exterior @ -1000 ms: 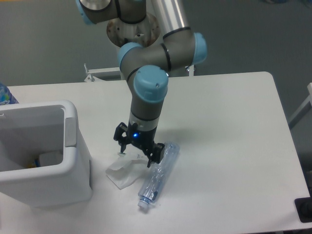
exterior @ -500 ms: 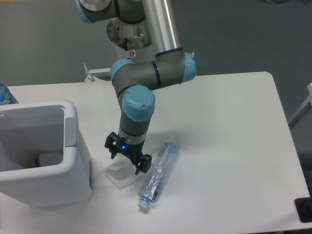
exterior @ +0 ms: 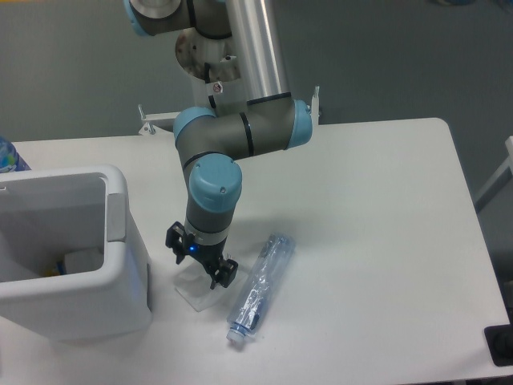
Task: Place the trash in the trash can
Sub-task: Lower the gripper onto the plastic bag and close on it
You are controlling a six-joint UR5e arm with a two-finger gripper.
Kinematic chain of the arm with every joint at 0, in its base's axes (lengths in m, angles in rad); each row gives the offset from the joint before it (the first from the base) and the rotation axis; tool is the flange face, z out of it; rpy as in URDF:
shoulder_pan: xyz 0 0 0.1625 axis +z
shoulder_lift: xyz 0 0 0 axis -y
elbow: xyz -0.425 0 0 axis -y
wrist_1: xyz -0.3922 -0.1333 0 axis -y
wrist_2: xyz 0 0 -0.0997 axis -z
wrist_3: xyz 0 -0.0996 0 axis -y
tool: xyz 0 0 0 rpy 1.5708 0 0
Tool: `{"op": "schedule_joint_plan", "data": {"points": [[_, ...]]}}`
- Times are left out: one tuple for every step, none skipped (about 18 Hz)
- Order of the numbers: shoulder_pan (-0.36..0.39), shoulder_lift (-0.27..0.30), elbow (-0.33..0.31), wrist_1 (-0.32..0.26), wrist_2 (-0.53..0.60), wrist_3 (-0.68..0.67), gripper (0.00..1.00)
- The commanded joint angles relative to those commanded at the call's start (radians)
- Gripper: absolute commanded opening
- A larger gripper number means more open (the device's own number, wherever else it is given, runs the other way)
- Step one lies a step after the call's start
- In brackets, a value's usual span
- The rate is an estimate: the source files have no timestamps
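Note:
A flat crumpled white paper wrapper (exterior: pixel 200 292) lies on the white table, just right of the trash can. My gripper (exterior: pixel 200 261) hangs directly over it, fingers spread open and pointing down, their tips at or just above the paper. A crushed clear bluish plastic bottle (exterior: pixel 260 287) lies diagonally to the right of the gripper, its small cap toward the front edge. The trash can (exterior: pixel 120 265), a large white rectangular bin with a thick rim, stands at the front left, with something pale and a bit of yellow inside it.
The arm's base (exterior: pixel 210 48) rises at the back centre of the table (exterior: pixel 377 224). A blue-topped object (exterior: pixel 8 155) peeks in at the far left edge. A dark item (exterior: pixel 500 345) sits off the table's front right corner.
The gripper has moved left and slightly down, from between the wrapper and the bottle to directly over the wrapper. It stays open. Wrapper and bottle have not moved.

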Motion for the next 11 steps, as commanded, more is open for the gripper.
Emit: {"op": "schedule_joint_plan", "data": {"points": [[0.0, 0.002, 0.0, 0.0, 0.0, 0.0, 0.6], [0.0, 0.003, 0.0, 0.0, 0.0, -0.002, 0.58], [0.0, 0.003, 0.0, 0.0, 0.0, -0.002, 0.57], [0.0, 0.006, -0.002, 0.0, 0.0, -0.002, 0.57], [0.0, 0.008, -0.002, 0.0, 0.0, -0.003, 0.57], [0.0, 0.008, 0.0, 0.0, 0.0, -0.011, 0.52], [-0.002, 0.008, 0.0, -0.002, 0.0, -0.014, 0.42], [-0.005, 0.008, 0.0, -0.003, 0.002, -0.017, 0.34], [-0.008, 0.008, 0.0, -0.003, 0.002, -0.017, 0.29], [-0.008, 0.009, 0.003, -0.008, 0.002, -0.017, 0.27], [-0.008, 0.012, 0.005, -0.009, 0.003, -0.017, 0.21]]}}
